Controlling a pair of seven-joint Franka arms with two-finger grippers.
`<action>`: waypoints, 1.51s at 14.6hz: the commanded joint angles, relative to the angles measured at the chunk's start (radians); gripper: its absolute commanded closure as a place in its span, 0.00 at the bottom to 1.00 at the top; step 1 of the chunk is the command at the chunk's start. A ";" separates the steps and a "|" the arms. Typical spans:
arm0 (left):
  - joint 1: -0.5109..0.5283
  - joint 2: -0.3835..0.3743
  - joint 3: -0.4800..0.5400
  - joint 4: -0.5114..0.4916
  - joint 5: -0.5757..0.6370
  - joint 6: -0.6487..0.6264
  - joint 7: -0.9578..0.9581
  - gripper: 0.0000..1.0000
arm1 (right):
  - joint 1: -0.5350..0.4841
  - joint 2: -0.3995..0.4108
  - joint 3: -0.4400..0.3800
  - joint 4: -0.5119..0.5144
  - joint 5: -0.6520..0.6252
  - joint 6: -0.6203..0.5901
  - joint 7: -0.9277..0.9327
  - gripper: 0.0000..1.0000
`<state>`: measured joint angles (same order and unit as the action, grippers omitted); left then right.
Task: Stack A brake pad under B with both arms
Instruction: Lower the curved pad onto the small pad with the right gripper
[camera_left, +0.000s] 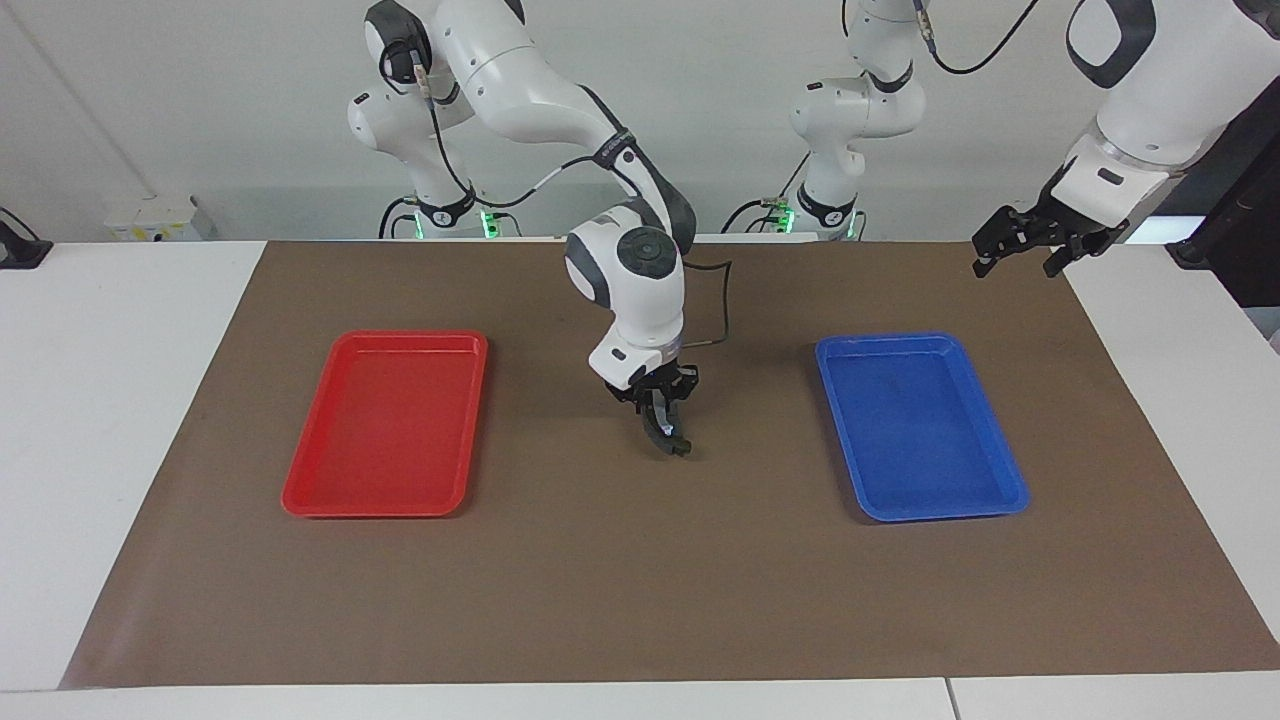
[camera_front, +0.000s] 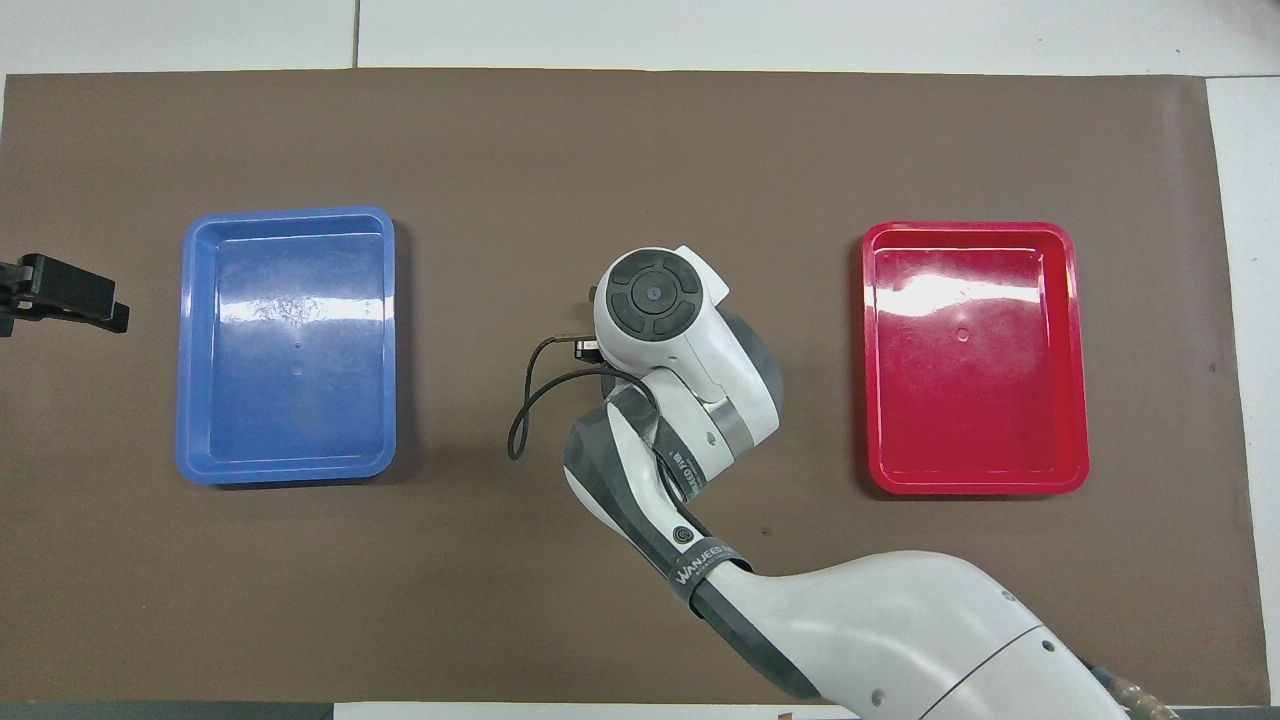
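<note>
B (camera_left: 671, 437), the dark crescent-shaped shoe, sits in the middle of the frame in the facing view. We see it as a curved dark piece hanging down from the right gripper (camera_left: 664, 418), whose fingertips are pinched tight on its upper part. Its lower tip is down at the brown mat (camera_left: 640, 600), or just above it; we cannot tell whether it touches.

The A brake pad should be at this same spot. In the facing view we cannot tell it apart from B and the dark fingers, and in the overhead view the right arm's wrist (camera_front: 655, 300) covers the place, so we cannot say how the two pieces lie on each other.

The right arm comes down from the upper part of the facing frame and bends over the centre of the mat, with a black cable (camera_left: 712, 310) looping off its wrist.

On either side of B, well apart from it, lie two trays on the mat: the red tray (camera_left: 385, 430) toward the right arm's end and the blue tray (camera_left: 920, 430) toward the left arm's end. We see nothing inside either one.

The left gripper (camera_left: 1016, 264) hangs high in the upper corner of the facing frame, over the mat's corner at the left arm's end. Its fingers are spread wide and hold nothing. This arm waits. In the overhead view only its black tip shows at the frame's edge, beside the blue tray.
</note>
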<state>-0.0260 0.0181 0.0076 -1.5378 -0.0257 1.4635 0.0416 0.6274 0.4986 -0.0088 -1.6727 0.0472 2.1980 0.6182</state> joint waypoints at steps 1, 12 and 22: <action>0.006 -0.017 -0.006 -0.015 0.012 -0.012 0.008 0.00 | 0.003 -0.025 0.001 -0.041 -0.016 0.035 0.017 1.00; 0.006 -0.018 -0.006 -0.016 0.012 -0.011 0.009 0.00 | 0.028 -0.038 0.001 -0.088 -0.018 0.057 -0.021 1.00; 0.006 -0.018 -0.006 -0.016 0.012 -0.011 0.009 0.00 | 0.028 -0.045 0.001 -0.108 -0.018 0.072 -0.021 0.99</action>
<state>-0.0260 0.0171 0.0075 -1.5378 -0.0257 1.4578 0.0416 0.6564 0.4848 -0.0114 -1.7451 0.0420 2.2512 0.6134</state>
